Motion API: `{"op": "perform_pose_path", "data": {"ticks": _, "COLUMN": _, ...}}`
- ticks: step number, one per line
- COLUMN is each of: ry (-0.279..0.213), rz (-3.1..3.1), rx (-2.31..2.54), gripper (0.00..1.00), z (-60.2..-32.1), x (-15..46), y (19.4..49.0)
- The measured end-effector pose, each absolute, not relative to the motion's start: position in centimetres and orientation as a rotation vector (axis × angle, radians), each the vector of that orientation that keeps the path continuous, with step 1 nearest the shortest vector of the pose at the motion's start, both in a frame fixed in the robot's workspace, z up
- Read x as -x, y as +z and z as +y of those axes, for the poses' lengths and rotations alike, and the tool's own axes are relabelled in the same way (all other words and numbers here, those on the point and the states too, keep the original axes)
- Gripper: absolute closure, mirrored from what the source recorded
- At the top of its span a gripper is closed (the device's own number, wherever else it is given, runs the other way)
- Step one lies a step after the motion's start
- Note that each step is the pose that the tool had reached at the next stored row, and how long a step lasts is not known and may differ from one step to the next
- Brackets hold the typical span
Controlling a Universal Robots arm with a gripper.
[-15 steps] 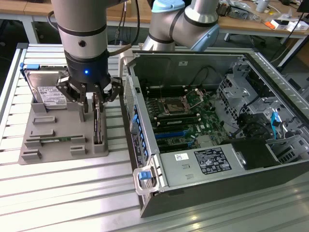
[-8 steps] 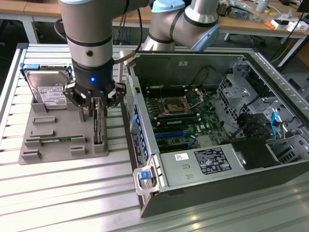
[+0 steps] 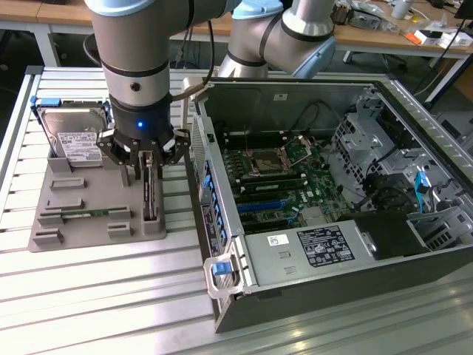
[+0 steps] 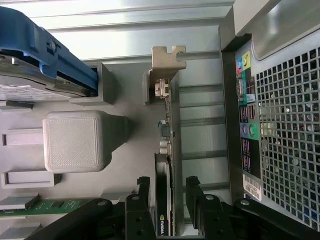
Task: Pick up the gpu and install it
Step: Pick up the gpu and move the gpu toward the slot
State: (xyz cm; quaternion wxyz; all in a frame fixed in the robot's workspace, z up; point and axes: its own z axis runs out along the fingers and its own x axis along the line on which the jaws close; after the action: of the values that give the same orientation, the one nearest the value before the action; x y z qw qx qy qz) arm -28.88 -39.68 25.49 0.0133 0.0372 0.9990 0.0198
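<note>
The gpu [image 3: 150,198] stands on edge in a slot of the grey holder tray [image 3: 96,222], left of the open computer case [image 3: 332,200] in the exterior view. In the wrist view the gpu [image 4: 168,150] shows edge-on, a thin green board with a black block and a beige metal bracket [image 4: 167,57] at its far end. My gripper [image 3: 148,164] hangs right above it, open. Its black fingers [image 4: 142,202] stand on either side of the card, with a gap on each side. The gripper [image 4: 167,202] holds nothing.
A silver hard drive [image 3: 74,137] in a blue frame stands at the tray's back, and a slim green memory stick [image 3: 85,214] lies in the tray. The case's rear panel [image 4: 280,100] is close beside the card. Blue slots [image 3: 262,203] sit on the motherboard.
</note>
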Motion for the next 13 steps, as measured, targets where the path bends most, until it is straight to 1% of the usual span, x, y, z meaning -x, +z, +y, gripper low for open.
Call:
{"op": "perform_pose_path", "data": {"ticks": 4, "ry": 0.062, "rz": 3.112, "rx": -0.116, "gripper": 0.58, "z": -39.67, "x": 29.06, "y": 24.8}}
{"op": "perform_pose_path", "data": {"ticks": 10, "ry": 0.062, "rz": 3.112, "rx": -0.116, "gripper": 0.59, "z": -39.67, "x": 29.06, "y": 24.73}}
{"op": "perform_pose_path", "data": {"ticks": 12, "ry": 0.062, "rz": 3.112, "rx": -0.116, "gripper": 0.74, "z": -39.67, "x": 29.06, "y": 24.73}}
{"op": "perform_pose_path", "data": {"ticks": 13, "ry": 0.062, "rz": 3.112, "rx": -0.116, "gripper": 0.74, "z": -39.67, "x": 29.06, "y": 24.73}}
